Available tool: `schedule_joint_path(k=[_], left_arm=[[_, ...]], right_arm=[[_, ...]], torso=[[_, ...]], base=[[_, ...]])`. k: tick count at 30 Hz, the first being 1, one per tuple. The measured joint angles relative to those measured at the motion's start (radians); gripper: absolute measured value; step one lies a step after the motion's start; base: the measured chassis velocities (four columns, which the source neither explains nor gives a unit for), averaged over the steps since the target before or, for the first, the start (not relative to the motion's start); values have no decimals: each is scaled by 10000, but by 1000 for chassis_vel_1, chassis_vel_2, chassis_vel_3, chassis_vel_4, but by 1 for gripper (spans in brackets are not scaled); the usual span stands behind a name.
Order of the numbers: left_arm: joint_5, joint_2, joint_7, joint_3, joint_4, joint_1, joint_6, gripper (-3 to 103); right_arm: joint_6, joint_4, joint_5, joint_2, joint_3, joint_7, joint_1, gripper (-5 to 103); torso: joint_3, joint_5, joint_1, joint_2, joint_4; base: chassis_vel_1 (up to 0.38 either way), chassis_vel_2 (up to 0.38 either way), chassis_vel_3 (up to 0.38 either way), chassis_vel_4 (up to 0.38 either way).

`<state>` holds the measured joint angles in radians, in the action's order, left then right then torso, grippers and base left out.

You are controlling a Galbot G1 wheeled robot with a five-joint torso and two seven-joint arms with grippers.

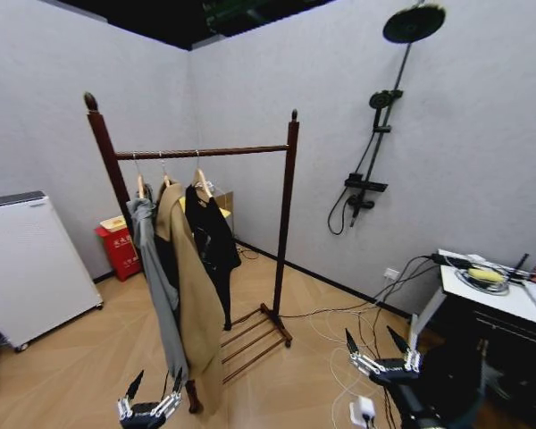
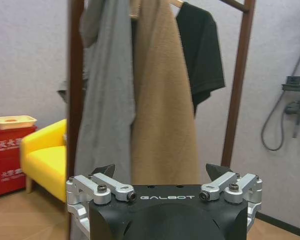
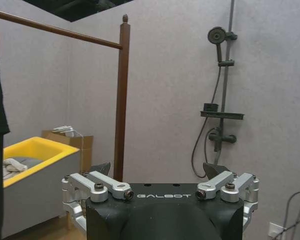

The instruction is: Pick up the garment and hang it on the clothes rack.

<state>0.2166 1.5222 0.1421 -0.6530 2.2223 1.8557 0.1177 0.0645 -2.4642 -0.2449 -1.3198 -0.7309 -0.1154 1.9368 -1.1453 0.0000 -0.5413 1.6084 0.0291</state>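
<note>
Both grippers, left (image 1: 149, 400) and right (image 1: 381, 353), sit low, open, empty; your garment (image 1: 211, 234) already hangs on the clothes rack (image 1: 288, 214) — looks done.

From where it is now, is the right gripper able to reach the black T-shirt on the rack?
Probably not yet. The right gripper is open and low, off to the side of the clothes rack, with bare floor between them. The garment hangs from the bar, well above it. Nothing blocks the way.
</note>
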Motion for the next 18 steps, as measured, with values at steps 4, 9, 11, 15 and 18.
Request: schedule_joint_path(k=[4,9,11,15,18], left_arm=[[0,0,0,0,0,0,0,100],[0,0,0,0,0,0,0,100],[0,0,0,0,0,0,0,100],[0,1,0,0,0,0,0,100],[0,0,0,0,0,0,0,100]], right_arm=[[-4,1,-2,0,0,-4,-2,100],[-6,1,-3,1,2,-8,-2,100],[-7,2,-3,1,2,-8,-3,100],[-7,2,-3,1,2,-11,-3,100],[-8,3,-4,1,2,-12,-2,100]], torso=[[0,1,0,0,3],[0,0,0,0,2],[0,1,0,0,2],[0,0,1,0,1],[0,1,1,0,1]], base=[[-130,-120,-125,-144],[-130,-119,-127,-130],[-119,-124,-130,-122],[-127,-138,-110,-115],[-129,-125,-125,-117]])
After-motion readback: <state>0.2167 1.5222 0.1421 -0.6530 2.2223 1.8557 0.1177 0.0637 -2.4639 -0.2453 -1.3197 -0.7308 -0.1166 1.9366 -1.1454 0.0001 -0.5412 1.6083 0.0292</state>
